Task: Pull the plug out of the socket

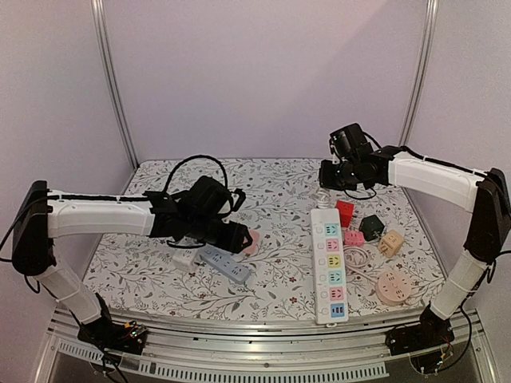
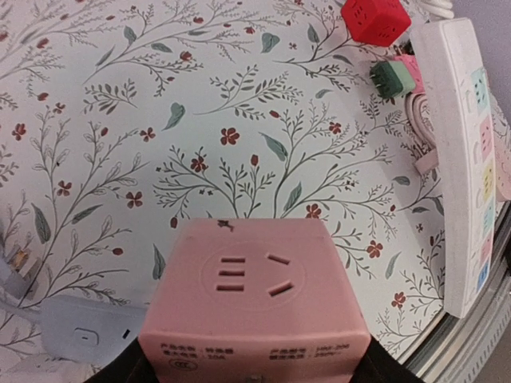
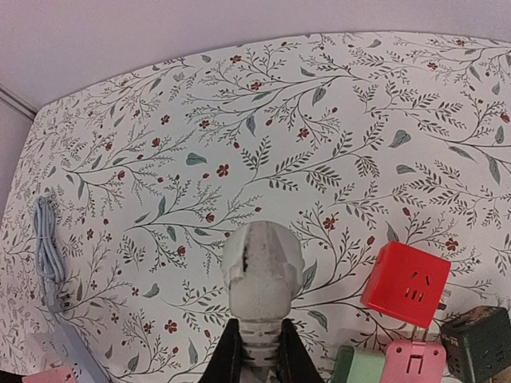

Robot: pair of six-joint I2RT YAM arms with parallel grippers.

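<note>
Right tool (image 3: 259, 361) is clamped on the white plug (image 3: 262, 263) at the far end of the long white strip (image 1: 330, 263). Can't tell if the plug touches the strip. Red cube (image 3: 406, 285) sits near, to the plug's right. Left tool (image 2: 255, 375) grips the pink cube socket (image 2: 254, 291), well left of the strip. Bare worktop (image 1: 275, 191) lies between them. The strip's near end is at the worktop's front edge.

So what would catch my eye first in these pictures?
Probably the pink cube socket, which fills the left wrist view and is clamped in the left gripper over the floral tablecloth. Next comes the white plug pinched in the right gripper. It sits near the far end of the long white power strip with pastel outlets, beside a red cube socket.
</note>
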